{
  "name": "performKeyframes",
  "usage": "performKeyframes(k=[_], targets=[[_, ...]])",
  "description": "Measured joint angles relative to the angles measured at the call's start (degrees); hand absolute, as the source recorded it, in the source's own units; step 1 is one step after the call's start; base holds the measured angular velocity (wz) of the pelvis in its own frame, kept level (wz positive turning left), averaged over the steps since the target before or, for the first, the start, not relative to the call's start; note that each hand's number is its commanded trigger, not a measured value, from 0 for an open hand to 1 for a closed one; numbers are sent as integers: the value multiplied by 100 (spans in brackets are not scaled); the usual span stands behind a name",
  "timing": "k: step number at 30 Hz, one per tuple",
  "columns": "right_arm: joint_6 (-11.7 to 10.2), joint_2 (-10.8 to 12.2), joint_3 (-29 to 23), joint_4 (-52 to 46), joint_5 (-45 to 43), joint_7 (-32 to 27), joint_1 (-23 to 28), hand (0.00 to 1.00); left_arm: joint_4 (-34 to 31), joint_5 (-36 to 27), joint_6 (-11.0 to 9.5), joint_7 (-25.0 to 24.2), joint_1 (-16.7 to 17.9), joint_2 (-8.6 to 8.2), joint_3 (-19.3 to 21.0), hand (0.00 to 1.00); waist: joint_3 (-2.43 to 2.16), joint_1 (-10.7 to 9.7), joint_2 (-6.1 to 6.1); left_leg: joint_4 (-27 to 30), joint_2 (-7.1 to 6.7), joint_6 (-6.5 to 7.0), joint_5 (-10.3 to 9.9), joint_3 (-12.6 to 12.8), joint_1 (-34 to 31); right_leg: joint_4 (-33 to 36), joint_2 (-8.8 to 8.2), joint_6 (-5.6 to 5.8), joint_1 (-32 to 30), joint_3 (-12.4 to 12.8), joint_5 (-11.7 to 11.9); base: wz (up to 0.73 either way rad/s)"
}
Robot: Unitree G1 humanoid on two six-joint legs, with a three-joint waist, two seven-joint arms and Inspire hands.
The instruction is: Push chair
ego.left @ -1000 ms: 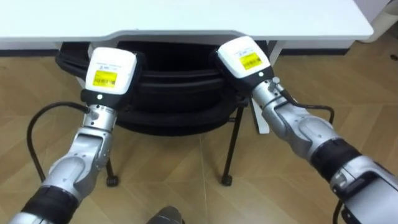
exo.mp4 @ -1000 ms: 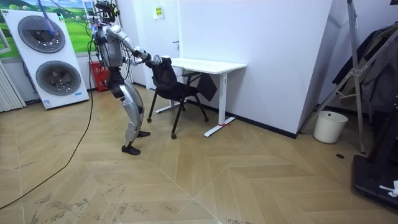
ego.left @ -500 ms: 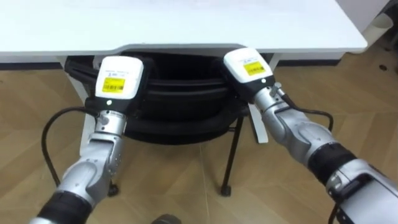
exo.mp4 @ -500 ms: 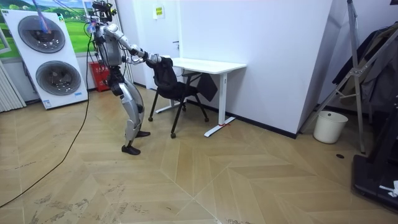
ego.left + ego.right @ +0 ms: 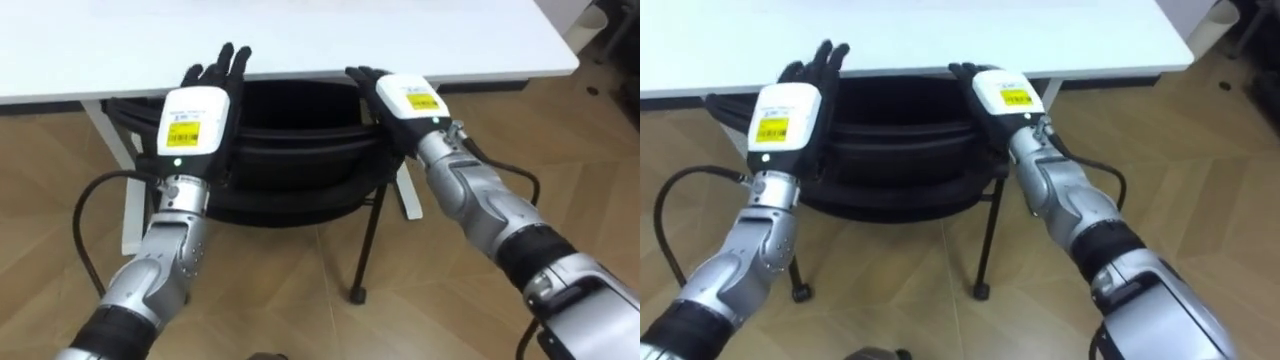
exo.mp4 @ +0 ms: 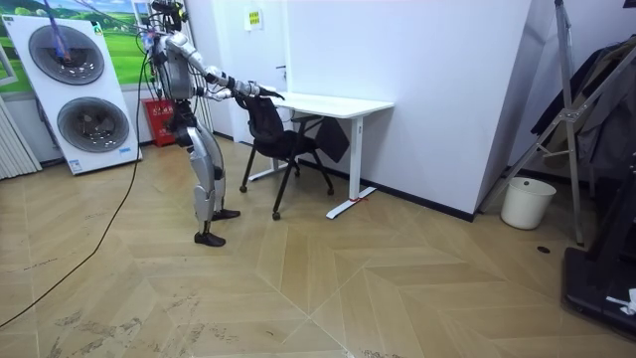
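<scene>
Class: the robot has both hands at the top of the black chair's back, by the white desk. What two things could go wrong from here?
1. The left hand and right hand lie open, fingers reaching toward the desk edge; a push may jam them against it.
2. Pushing so high on the chair might tip it, not slide it.

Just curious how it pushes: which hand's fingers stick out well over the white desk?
The left hand: its straight fingers show against the desk. The right hand is set lower, its fingers only just reaching the desk's front edge.
</scene>
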Motion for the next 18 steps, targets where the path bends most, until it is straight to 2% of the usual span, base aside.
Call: performKeyframes(k=[1, 3, 4, 5, 7, 9, 10, 11, 13, 14, 15, 16, 17, 18], targets=[[9, 0, -107, -85, 4, 43, 0, 0, -39, -13, 43, -70, 19, 14, 36, 0, -4, -26, -3, -46, -1, 7, 22, 16, 29, -52, 14, -15, 9, 47, 40, 0], [53, -122, -316, -545, 24, 194, 54, 0, -148, -146, 205, -316, 55, 145, 77, 0, -26, -263, 5, -128, -16, 51, 76, 0, 124, -223, 78, -20, 130, 111, 127, 2], [67, -205, -317, -670, 36, 232, 121, 0, -152, -170, 228, -352, 68, 163, 71, 0, -56, -289, 11, -141, -16, 53, 80, -6, 146, -287, 105, -21, 175, 122, 158, 4], [126, -358, -327, -943, 67, 293, 279, 0, -159, -173, 275, -468, 95, 160, 49, 0, -116, -312, 12, -169, -15, 59, 88, -3, 208, -418, 146, -18, 260, 150, 218, -6], [167, -493, -386, -1266, 67, 317, 385, 0, -167, -172, 311, -658, 96, 223, 50, 0, -138, -387, 22, -160, -4, 55, 93, 5, 287, -567, 236, -27, 363, 246, 294, -6], [158, -597, -1012, -2138, 118, 294, 610, 0, -424, -161, 367, -1023, 107, 420, 63, 0, -150, -575, 36, -120, 9, 43, 100, -63, 292, -757, 388, -59, 509, 334, 386, 12], [142, -692, -1210, -2446, 196, 236, 699, 0, -533, -137, 366, -1130, 110, 475, 62, 0, -150, -582, 37, -114, 12, 42, 100, -77, 292, -778, 415, -60, 508, 371, 389, 10], [90, -898, -1548, -2940, 331, -25, 824, 0, -676, -136, 352, -1244, 128, 565, 63, 0, -150, -568, 45, -120, 21, 36, 96, -72, 319, -843, 446, -53, 512, 457, 384, 0], [-28, -1203, -2103, -3499, 681, -479, 1092, 0, -1197, -158, 244, -1280, 304, 681, 97, 0, -186, -485, 105, -108, 32, 35, 96, -61, 337, -883, 472, -32, 541, 500, 393, -3], [-141, -1327, -2580, -3892, 775, -743, 1379, 0, -1429, -175, -72, -1278, 577, 758, 330, 0, -218, -484, 167, -125, 29, 22, 89, -67, 341, -966, 490, -27, 574, 498, 404, -3], [-238, -1371, -3031, -4271, 863, -1050, 1737, 0, -1578, -267, -301, -1274, 893, 777, 692, 0, -228, -514, 208, -141, 19, 8, 79, -58, 394, -989, 519, -37, 600, 612, 401, -5], [-275, -1388, -3252, -4445, 867, -1194, 1919, 0, -1670, -337, -365, -1274, 1037, 777, 879, 0, -239, -535, 227, -140, 19, 6, 71, -54, 402, -980, 518, -42, 599, 629, 391, -12], [-276, -1405, -3716, -4805, 910, -1474, 2280, 0, -1882, -428, -440, -1274, 1311, 782, 1161, 0, -240, -600, 254, -147, 26, -5, 47, -58, 402, -974, 522, -45, 591, 646, 382, -11], [-349, -1434, -4154, -5072, 1053, -1782, 2663, 0, -2010, -480, -633, -1269, 1538, 781, 1399, 0, -244, -618, 283, -153, 33, -12, 30, -62, 407, -974, 529, -48, 596, 659, 370, -12]])
